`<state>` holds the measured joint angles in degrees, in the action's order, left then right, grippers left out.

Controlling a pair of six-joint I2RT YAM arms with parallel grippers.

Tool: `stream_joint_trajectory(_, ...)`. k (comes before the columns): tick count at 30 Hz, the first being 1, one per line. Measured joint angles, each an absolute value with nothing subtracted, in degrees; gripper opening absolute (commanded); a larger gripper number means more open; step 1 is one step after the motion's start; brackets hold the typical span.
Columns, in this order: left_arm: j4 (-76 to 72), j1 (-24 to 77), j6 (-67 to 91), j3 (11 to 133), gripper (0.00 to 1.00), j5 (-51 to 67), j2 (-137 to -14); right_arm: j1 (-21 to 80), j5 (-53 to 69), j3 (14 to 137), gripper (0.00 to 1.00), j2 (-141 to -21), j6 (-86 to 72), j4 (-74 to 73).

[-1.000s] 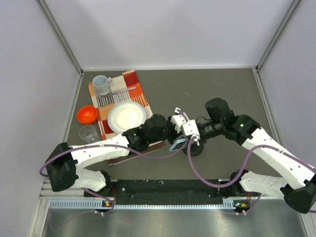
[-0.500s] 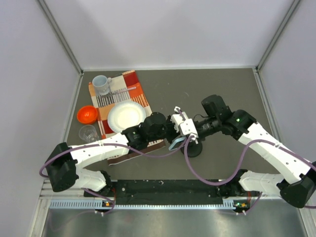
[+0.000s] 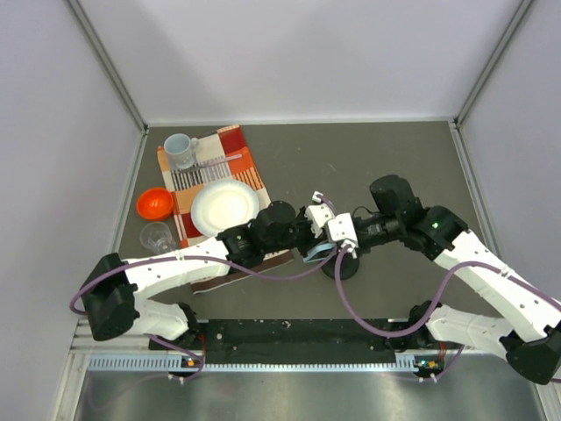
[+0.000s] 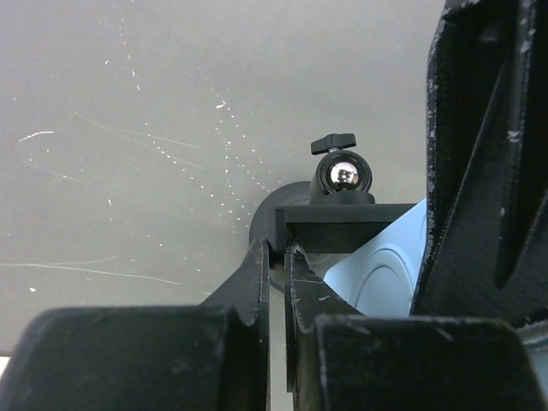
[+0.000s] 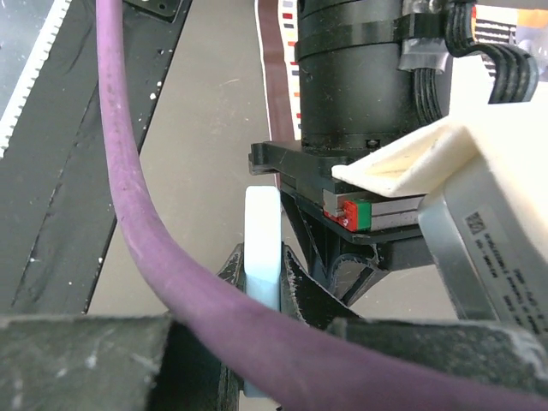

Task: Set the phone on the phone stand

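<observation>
Your right gripper (image 5: 263,259) was clamped on the phone (image 5: 261,227). The phone showed edge-on as a pale strip squeezed between the two fingers. A purple cable (image 5: 137,214) swept across that view in front of them.

From the left wrist camera, the phone's light blue back lay just below the black clip bar of the phone stand (image 4: 342,224). A shiny ball joint and a small knob stood above the bar. Whether phone and bar touched could not be told.

Your left gripper (image 4: 276,261) had its fingers drawn almost together, with only a thin slit between them. Their tips sat right under one end of the clip bar, and it was not clear whether they pinched anything.

From above, both grippers met over the stand. It stood on the table (image 3: 394,158) about midway along the near edge and a little in from it. The phone was held just beside it, on the side toward the left edge.

Toward the far-left corner lay a striped cloth (image 3: 237,153) bearing a mug (image 3: 181,149) and a white plate (image 3: 225,207). An orange bowl (image 3: 153,203) and a clear glass (image 3: 158,236) stood just beside the cloth, nearer the left edge.
</observation>
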<state>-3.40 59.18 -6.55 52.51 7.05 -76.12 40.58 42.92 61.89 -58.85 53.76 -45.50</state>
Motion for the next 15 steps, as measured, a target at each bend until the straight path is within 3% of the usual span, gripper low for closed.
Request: stream_joint_trajectory(15, -3.42, 61.1, -0.23, 52.49, 0.0, -4.16, -76.09, 40.4, 34.44, 58.48, 0.0, -53.91, 29.85, -39.99)
